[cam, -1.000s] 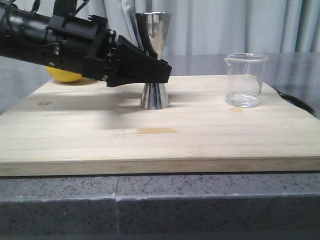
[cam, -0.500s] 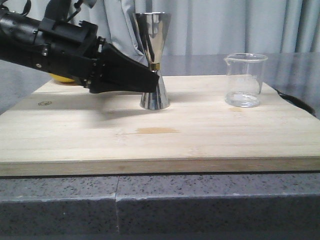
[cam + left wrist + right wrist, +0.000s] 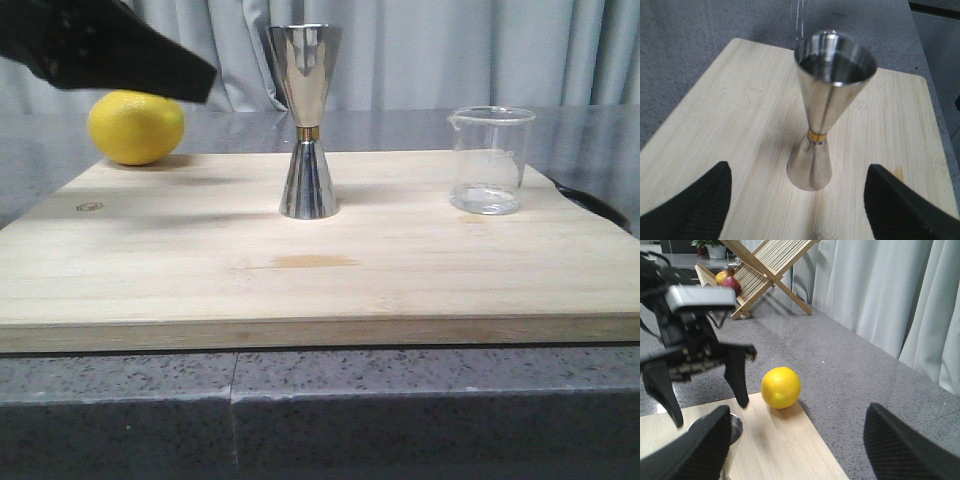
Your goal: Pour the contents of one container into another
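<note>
1. Steel jigger stands upright mid-board; glass beaker stands well apart toward the right edge.
2. Left hand hangs spread wide, holding nothing, near the jigger.
3. Right hand likewise spread, empty.

Steel jigger upright mid-board, hourglass shape, gold band at the waist, wide cup up (contents not readable). Clear glass beaker upright, well to its right near the board's right edge, spout on the rim's left, looks empty.
</note>
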You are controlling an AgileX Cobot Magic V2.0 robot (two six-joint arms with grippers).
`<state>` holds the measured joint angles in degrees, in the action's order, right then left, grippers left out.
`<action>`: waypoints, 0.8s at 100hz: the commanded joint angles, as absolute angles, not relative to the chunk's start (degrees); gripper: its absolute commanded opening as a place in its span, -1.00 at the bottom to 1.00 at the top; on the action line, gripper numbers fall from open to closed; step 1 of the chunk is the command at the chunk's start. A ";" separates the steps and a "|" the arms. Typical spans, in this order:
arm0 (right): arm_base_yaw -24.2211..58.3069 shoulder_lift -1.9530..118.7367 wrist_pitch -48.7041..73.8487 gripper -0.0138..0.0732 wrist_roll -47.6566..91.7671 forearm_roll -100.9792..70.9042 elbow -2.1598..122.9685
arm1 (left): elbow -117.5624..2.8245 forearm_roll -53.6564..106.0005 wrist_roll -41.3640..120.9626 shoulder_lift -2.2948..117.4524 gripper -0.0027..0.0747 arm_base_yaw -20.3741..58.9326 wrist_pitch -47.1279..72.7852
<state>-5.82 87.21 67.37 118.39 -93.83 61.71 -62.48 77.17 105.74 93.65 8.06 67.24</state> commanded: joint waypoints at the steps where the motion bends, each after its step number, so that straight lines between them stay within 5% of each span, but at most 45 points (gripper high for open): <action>1: -6.24 84.87 71.36 0.47 118.71 -98.13 63.42 | -63.99 80.90 102.34 86.69 0.25 5.80 73.53; 27: -6.38 83.05 45.15 0.47 118.82 -104.71 66.85 | -64.08 92.33 99.47 74.32 -0.06 -8.84 68.04; 49: -6.38 76.72 15.00 0.47 118.82 -104.71 74.40 | -65.92 105.98 98.61 67.00 -0.06 -23.15 44.51; 65: -6.38 71.47 4.35 0.47 119.16 -104.71 77.33 | -70.34 105.98 98.33 64.37 -0.06 -24.60 27.72; 80: -6.38 65.36 3.70 0.47 119.15 -104.71 77.49 | -75.90 105.98 91.85 63.65 -0.06 -21.87 26.20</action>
